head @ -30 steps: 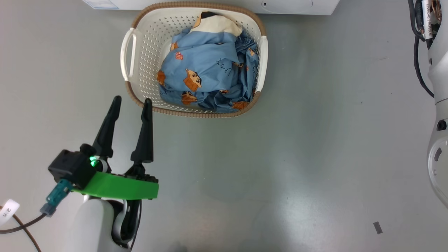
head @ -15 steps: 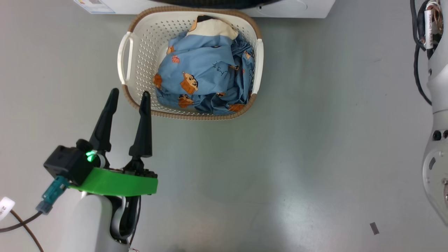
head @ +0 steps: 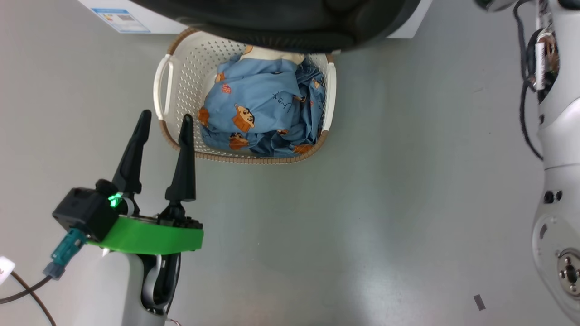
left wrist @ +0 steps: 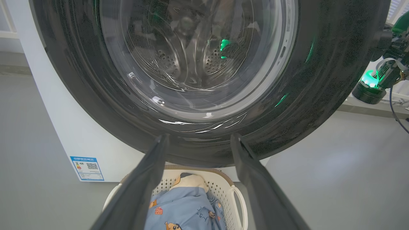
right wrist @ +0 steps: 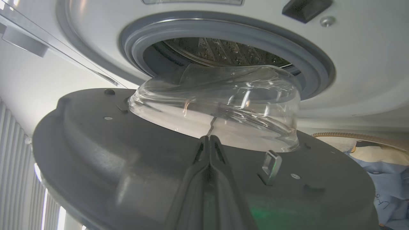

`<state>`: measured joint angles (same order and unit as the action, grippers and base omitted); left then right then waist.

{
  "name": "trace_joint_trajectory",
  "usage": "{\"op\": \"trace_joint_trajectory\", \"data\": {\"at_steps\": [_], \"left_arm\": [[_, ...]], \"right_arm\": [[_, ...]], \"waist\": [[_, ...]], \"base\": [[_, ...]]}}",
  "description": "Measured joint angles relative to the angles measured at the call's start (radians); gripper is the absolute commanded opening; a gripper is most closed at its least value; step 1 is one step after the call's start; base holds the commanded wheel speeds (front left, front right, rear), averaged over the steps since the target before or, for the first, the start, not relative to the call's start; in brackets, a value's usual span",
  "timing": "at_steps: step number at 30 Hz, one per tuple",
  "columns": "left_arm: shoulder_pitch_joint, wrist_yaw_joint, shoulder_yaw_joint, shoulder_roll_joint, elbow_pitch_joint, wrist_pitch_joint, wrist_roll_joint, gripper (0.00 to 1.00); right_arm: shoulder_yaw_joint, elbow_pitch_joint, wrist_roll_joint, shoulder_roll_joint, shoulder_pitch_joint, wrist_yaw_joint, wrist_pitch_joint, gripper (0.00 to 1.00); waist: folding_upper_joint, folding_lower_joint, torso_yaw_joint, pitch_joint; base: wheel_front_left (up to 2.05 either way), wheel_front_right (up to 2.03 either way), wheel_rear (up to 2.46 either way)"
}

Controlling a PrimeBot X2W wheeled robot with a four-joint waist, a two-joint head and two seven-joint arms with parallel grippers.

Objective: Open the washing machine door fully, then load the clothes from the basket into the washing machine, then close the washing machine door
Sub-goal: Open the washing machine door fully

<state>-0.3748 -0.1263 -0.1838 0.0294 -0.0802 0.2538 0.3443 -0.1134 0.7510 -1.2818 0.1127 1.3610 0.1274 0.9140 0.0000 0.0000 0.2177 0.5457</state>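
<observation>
Head view: one basket point(head: 183, 86) holding clothes point(head: 258, 113); one washing machine door point(head: 281, 22) ajar; left hand point(head: 166, 117) spread, right hand point(right wrist: 209, 140) pressed together.

Inspected, left gripper point(head: 166, 116): two long black fingers point(head: 131, 158), matte, tapering to rounded tips. At their base sits a bright green plate point(head: 149, 237) with small dark fittings along its top edge. Beside it is a black camera block point(head: 84, 217) and a lit green lamp point(head: 113, 200). A teal connector point(head: 63, 253) feeds a dark cable point(head: 27, 290), with a white tag point(head: 3, 267) nearby. The left forearm point(head: 113, 290) is smooth and pale grey-white.

The right arm point(head: 557, 149) has a pale grey shell, two small dark holes point(head: 553, 196) and a round steel cap point(head: 568, 274) ringed with screws. Alongside it run black cables point(head: 525, 90), one bearing a white label point(head: 539, 59). The right gripper point(right wrist: 209, 138) has dark fingers of the same taper.
</observation>
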Motion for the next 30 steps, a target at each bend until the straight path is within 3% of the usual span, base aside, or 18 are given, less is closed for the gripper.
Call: {"op": "trace_joint_trajectory", "data": {"at_steps": [10, 16, 30], "left_arm": [[0.007, 0.0, 0.0, 0.0, 0.008, 0.0, -0.008, 1.0], [0.019, 0.0, -0.001, 0.0, 0.008, 0.0, -0.01, 1.0], [0.043, 0.003, 0.004, 0.0, 0.008, 0.0, -0.01, 1.0]], "right_arm": [[0.048, -0.009, -0.076, -0.023, -0.064, 0.0, 0.175, 0.0], [0.16, -0.023, -0.148, -0.026, -0.116, 0.0, 0.231, 0.0], [0.438, -0.073, -0.335, -0.024, -0.198, 0.0, 0.199, 0.0]], "waist": [[0.0, 0.0, -0.009, -0.035], [0.0, -0.0001, -0.005, -0.061], [0.0, 0.0, 0.01, -0.101]], "base": [[0.0, 0.0, 0.0], [0.0, 0.0, 0.0], [0.0, 0.0, 0.0]]}}
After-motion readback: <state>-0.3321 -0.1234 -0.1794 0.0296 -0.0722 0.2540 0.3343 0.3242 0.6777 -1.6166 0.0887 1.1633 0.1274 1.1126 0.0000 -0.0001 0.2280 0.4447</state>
